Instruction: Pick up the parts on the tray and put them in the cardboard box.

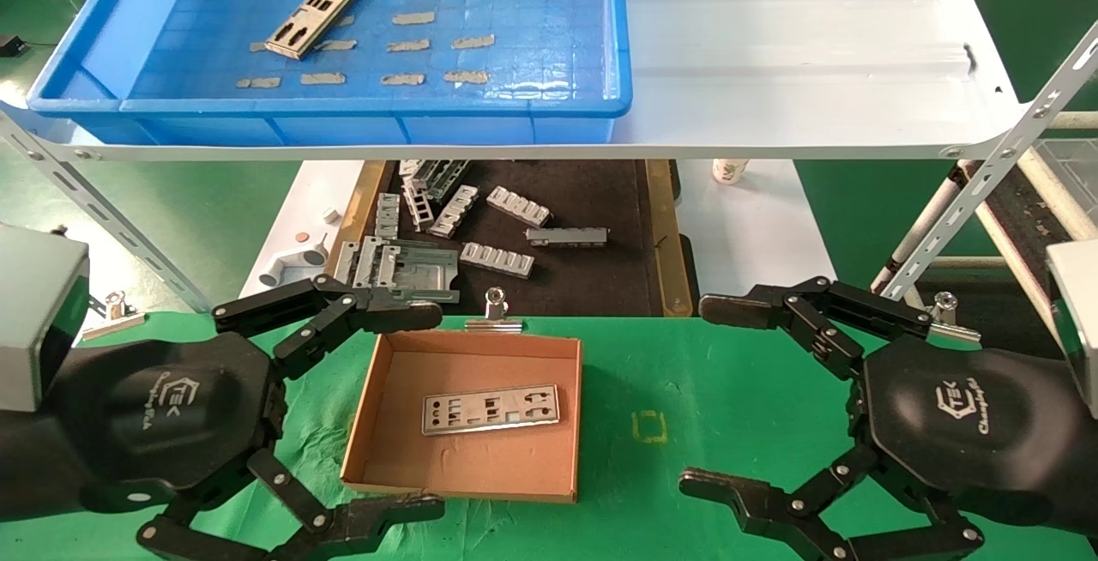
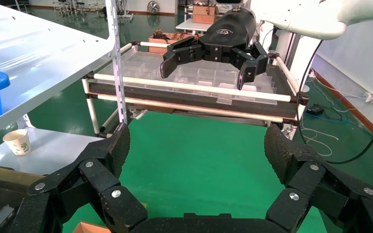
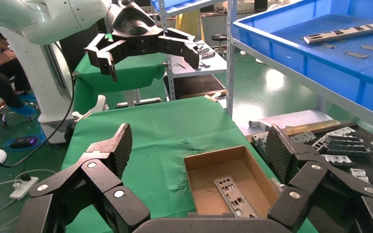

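Green cloth spreads beneath the wide-spread, empty left gripper (image 1: 339, 402) and right gripper (image 1: 729, 398), the cardboard box (image 1: 377, 394) between them holding one plate (image 1: 490, 409), while the last plate (image 1: 320, 9) lies far beyond on the tray (image 1: 532, 29)—thin, stiff, probably slippery, best pinched across its long edges.

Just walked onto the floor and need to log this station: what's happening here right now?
A two-armed robot is moving punched metal plates from the blue tray on the shelf into the cardboard box on the green cloth. One plate already lies flat in the box; another plate is in the tray. The left gripper beside the box and the right gripper on its other side both hover open, holding nothing.
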Motion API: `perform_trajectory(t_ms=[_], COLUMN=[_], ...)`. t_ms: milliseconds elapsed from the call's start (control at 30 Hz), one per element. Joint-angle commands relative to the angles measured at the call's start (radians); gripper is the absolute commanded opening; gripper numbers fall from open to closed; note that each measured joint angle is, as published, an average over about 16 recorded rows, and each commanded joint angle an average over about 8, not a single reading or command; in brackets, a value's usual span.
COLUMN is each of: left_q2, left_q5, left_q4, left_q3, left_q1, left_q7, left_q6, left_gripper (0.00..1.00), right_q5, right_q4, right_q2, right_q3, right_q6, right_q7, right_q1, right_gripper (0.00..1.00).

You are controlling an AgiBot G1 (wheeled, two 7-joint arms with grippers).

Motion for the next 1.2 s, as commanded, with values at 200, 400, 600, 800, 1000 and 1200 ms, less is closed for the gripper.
perform_trajectory(t_ms=[200, 400, 600, 800, 1000, 1200], left_q2=[0.0, 0.0, 0.0, 0.004, 0.052, 0.152], left_q5=[0.0, 0.0, 0.0, 0.002, 0.043, 0.134], left_q4=[0.0, 0.0, 0.0, 0.006, 0.068, 0.221], left_q3=[0.0, 0.0, 0.0, -0.001, 0.002, 0.028], left_q1=[0.0, 0.0, 0.0, -0.004, -0.069, -0.214], left_q7=[0.0, 0.0, 0.0, -0.001, -0.012, -0.018], left_q6=[0.0, 0.0, 0.0, -0.01, -0.104, -0.238], left_gripper=[1.0, 1.0, 1.0, 1.0, 1.0, 1.0], right_q5=[0.0, 0.0, 0.0, 0.0, 0.0, 0.0], right_q4=[0.0, 0.0, 0.0, 0.0, 0.0, 0.0], right_q2=[0.0, 0.0, 0.0, 0.0, 0.0, 0.0], right_q3=[0.0, 0.0, 0.0, 0.0, 0.0, 0.0], right_q6=[0.0, 0.0, 0.0, 0.0, 0.0, 0.0], right_q7=[0.0, 0.0, 0.0, 0.0, 0.0, 0.0], right_q1=[0.0, 0.0, 0.0, 0.0, 0.0, 0.0], right_gripper=[1.0, 1.0, 0.73, 0.05, 0.0, 0.0])
